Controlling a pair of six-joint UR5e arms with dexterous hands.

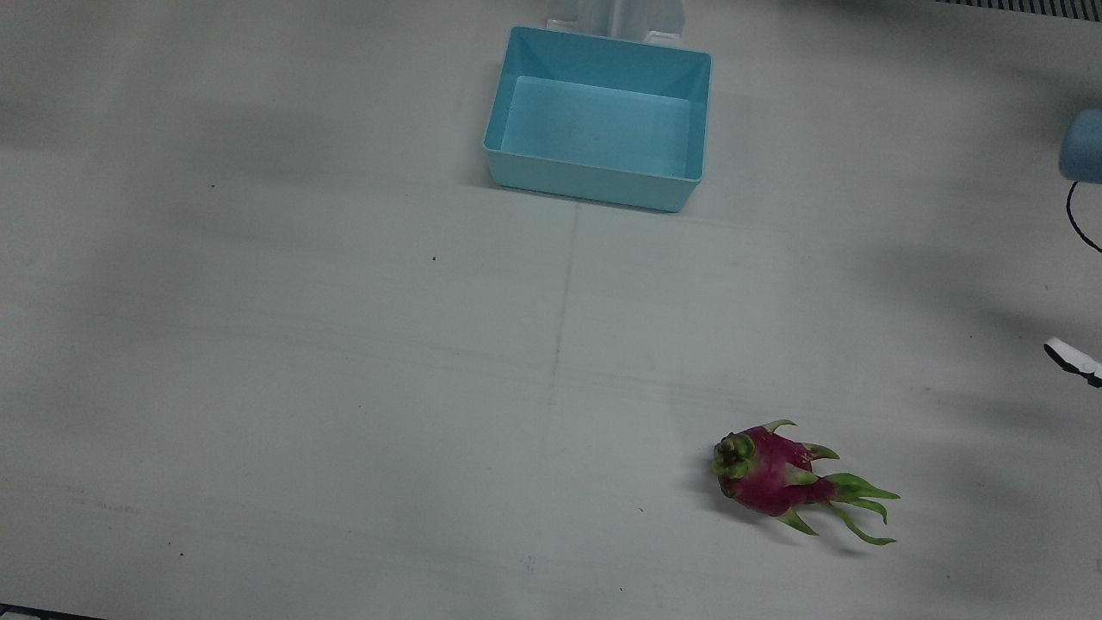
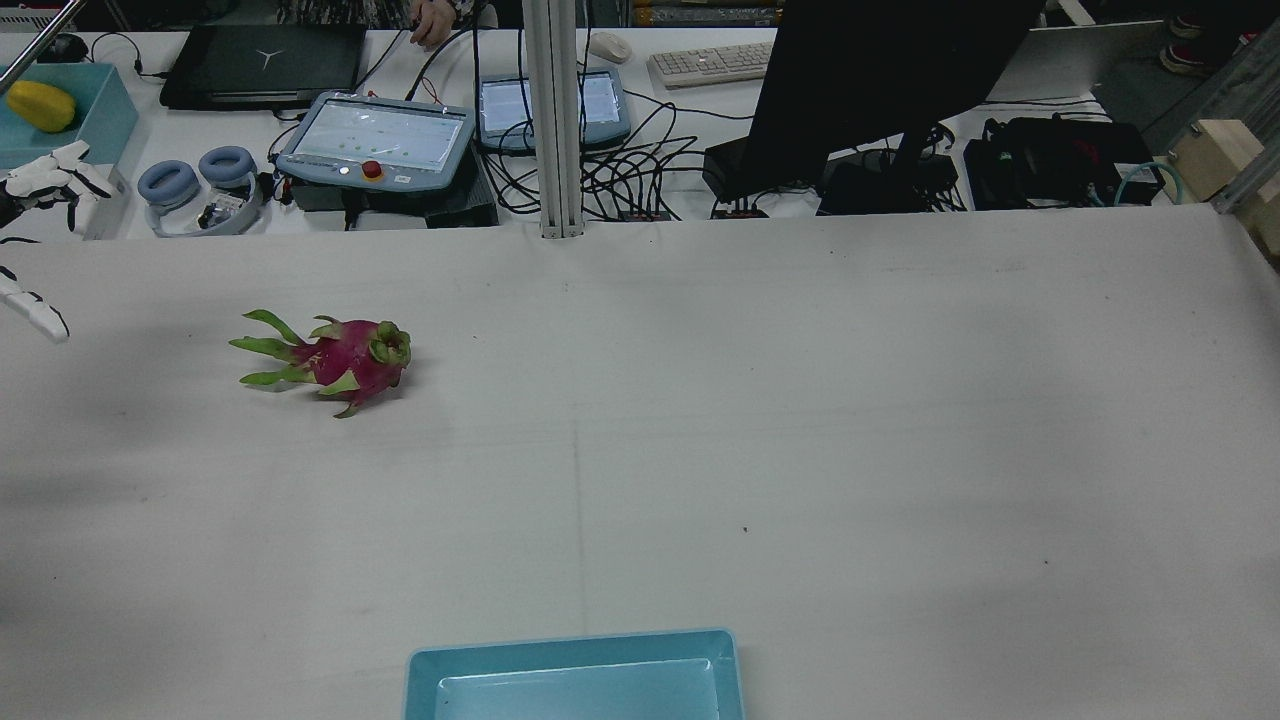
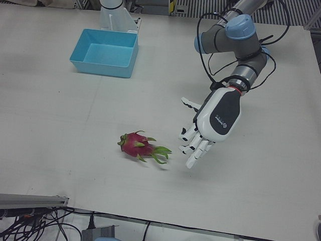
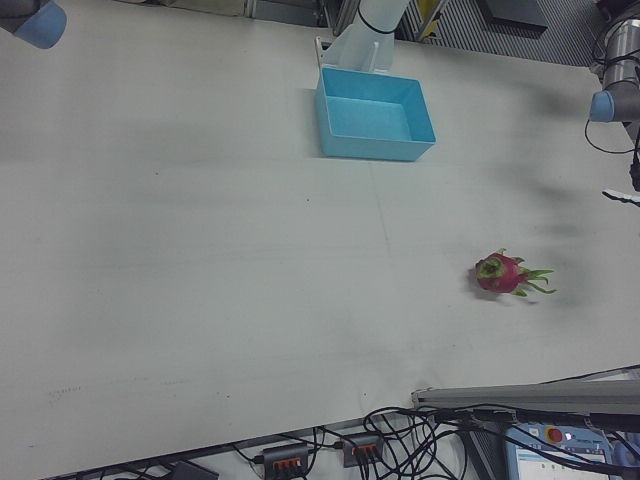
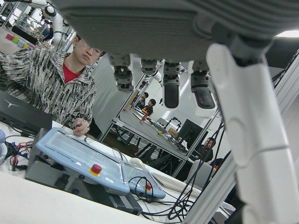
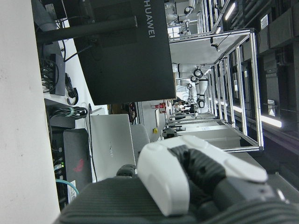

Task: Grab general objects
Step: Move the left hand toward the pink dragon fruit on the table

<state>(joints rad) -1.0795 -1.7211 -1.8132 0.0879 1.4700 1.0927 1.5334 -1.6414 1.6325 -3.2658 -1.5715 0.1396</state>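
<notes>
A magenta dragon fruit [image 1: 775, 478] [image 2: 340, 358] [image 3: 136, 145] [image 4: 500, 273] with green scales lies on its side on the white table. My left hand [image 3: 213, 120] hovers to the right of its leafy end in the left-front view, fingers spread and roughly level, holding nothing. Its fingertips [image 2: 40, 180] [image 1: 1072, 357] just show at the frame edges of the rear and front views. In the left hand view its fingers [image 5: 163, 79] are apart. My right hand [image 6: 187, 177] appears only in its own view, away from the fruit; its posture is unclear.
An empty light-blue bin [image 1: 594, 185] [image 2: 570, 645] [image 3: 103, 68] [image 4: 375, 148] stands at the robot's side of the table. Beyond the far edge sit teach pendants [image 2: 375, 135], a laptop, headphones, a monitor and cables. A person [image 5: 46, 88] sits there.
</notes>
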